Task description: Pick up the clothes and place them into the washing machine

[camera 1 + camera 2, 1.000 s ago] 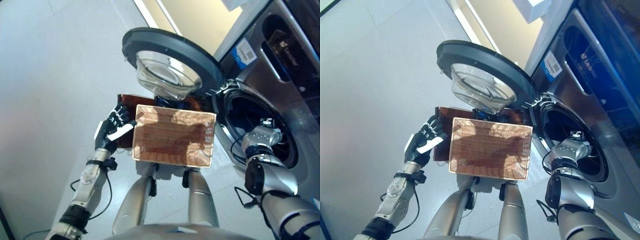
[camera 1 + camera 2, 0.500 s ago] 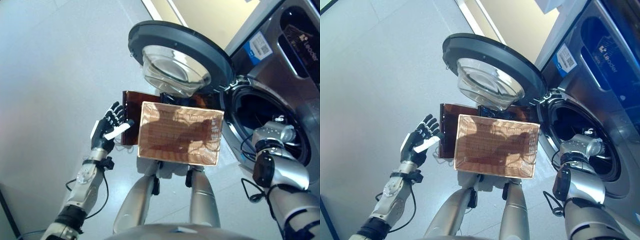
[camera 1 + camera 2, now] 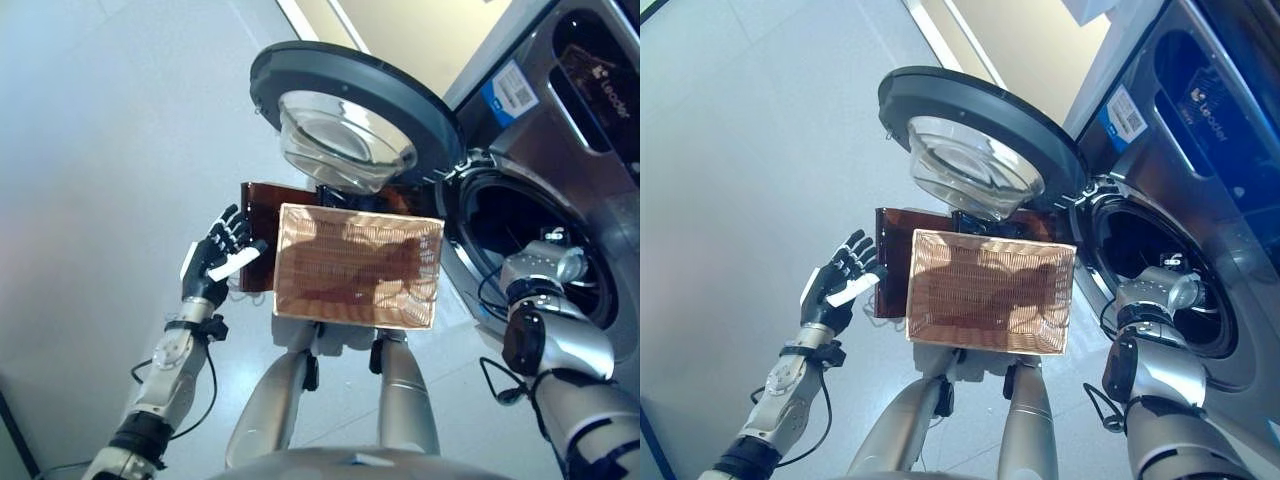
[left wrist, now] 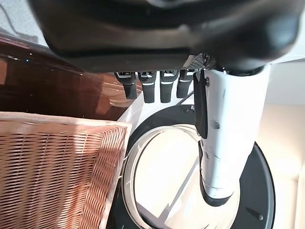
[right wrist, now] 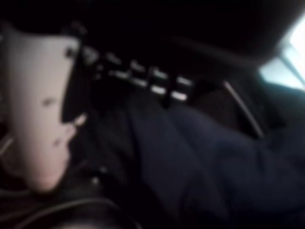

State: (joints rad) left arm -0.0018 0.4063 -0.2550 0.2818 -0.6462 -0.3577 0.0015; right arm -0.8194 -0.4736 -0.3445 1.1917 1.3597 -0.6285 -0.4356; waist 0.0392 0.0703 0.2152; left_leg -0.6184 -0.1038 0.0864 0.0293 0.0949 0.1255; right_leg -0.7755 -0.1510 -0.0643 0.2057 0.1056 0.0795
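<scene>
— Wicker basket (image 3: 358, 265), is it empty now?

— It looks empty to me. I see only its woven bottom and no clothes in it. It sits on a brown stand (image 3: 258, 215) right in front of me.

— So where are the clothes?

— Look inside the washing machine (image 3: 560, 120). Its round door (image 3: 350, 110) is wide open, above the far edge of the basket. My right arm goes into the dark drum (image 3: 500, 225). In the right wrist view there is a dark blue cloth (image 5: 205, 162) lying in there, just past my right hand (image 5: 40, 109).

— Is your right hand holding the cloth?

— No, I am letting it go. It is dark and fuzzy in there. The cloth is very near my hand, maybe touching, and my fingers are opening to let it go.

— And your left hand?

— My left hand (image 3: 215, 262) is open and holds nothing. It hangs just beside the left edge of the basket, not touching it.

— Is the job nearly done?

— I think so. The cloth is in the drum and I see no other clothes on the floor or in the basket. What is left, I guess, is to make sure my right hand lets go and comes out.
</scene>
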